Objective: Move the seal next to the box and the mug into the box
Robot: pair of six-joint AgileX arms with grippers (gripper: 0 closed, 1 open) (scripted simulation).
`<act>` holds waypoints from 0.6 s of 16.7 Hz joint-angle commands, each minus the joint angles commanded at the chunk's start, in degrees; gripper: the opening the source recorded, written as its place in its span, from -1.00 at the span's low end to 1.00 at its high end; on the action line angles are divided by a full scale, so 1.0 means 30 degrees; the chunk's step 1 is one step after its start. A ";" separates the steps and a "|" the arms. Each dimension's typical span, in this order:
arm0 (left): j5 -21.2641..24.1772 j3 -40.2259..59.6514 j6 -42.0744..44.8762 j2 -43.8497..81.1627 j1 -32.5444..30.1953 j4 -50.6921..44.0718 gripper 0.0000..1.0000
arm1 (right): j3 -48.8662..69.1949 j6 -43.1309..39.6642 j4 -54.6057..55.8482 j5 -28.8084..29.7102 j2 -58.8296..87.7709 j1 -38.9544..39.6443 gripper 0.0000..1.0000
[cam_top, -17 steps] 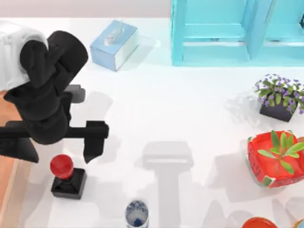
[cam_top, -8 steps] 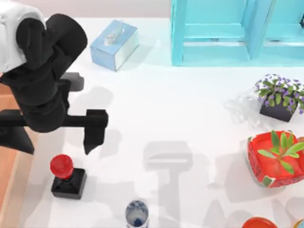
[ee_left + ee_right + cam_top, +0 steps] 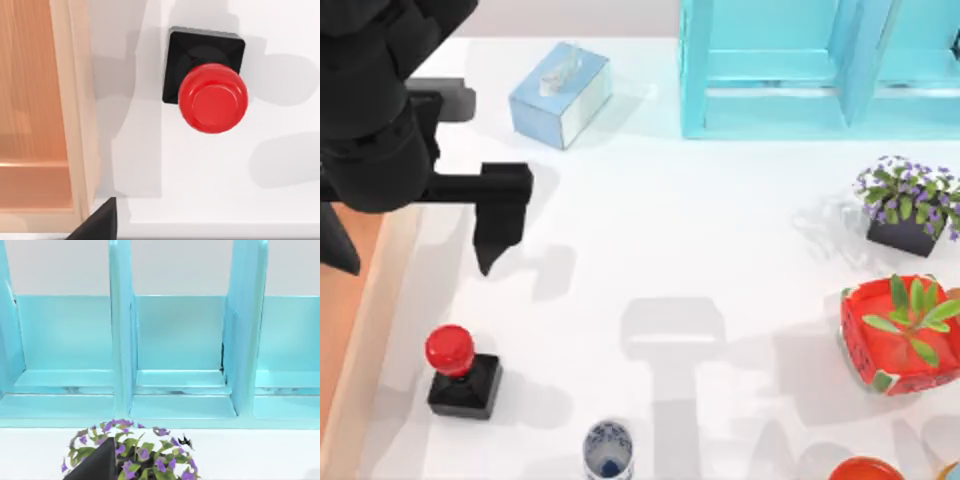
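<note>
The seal (image 3: pixel 460 370), a red knob on a black square base, stands upright on the white table at the front left, a short way right of the box's light wooden wall (image 3: pixel 382 300). From the left wrist view, the seal (image 3: pixel 212 95) sits apart from the box wall (image 3: pixel 75 100). My left gripper (image 3: pixel 415 235) hangs open and empty, farther back than the seal and over the table near the box's edge. The blue-and-white mug (image 3: pixel 608 452) stands at the front edge, right of the seal. A dark piece of my right gripper (image 3: pixel 97 467) faces the shelf.
At the back stand a light blue tissue box (image 3: pixel 560 93) and a turquoise shelf unit (image 3: pixel 820 70). A purple flower pot (image 3: pixel 908 205) and a red watermelon planter (image 3: pixel 900 335) sit on the right. An orange object (image 3: pixel 865 470) shows at the front right.
My left arm has drawn back from the seal toward the rear left, gripper still open. The seal stays where it was beside the box.
</note>
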 joint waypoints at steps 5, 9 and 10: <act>-0.0002 -0.0050 -0.0046 0.0075 -0.0004 0.0055 1.00 | 0.0000 0.0000 0.0000 0.0000 0.0000 0.0000 1.00; 0.0010 -0.0783 -0.2145 0.0796 -0.2090 0.1117 1.00 | 0.0000 0.0000 0.0000 0.0000 0.0000 0.0000 1.00; 0.0023 -0.1086 -0.3031 0.1030 -0.2978 0.1614 1.00 | 0.0000 0.0000 0.0000 0.0000 0.0000 0.0000 1.00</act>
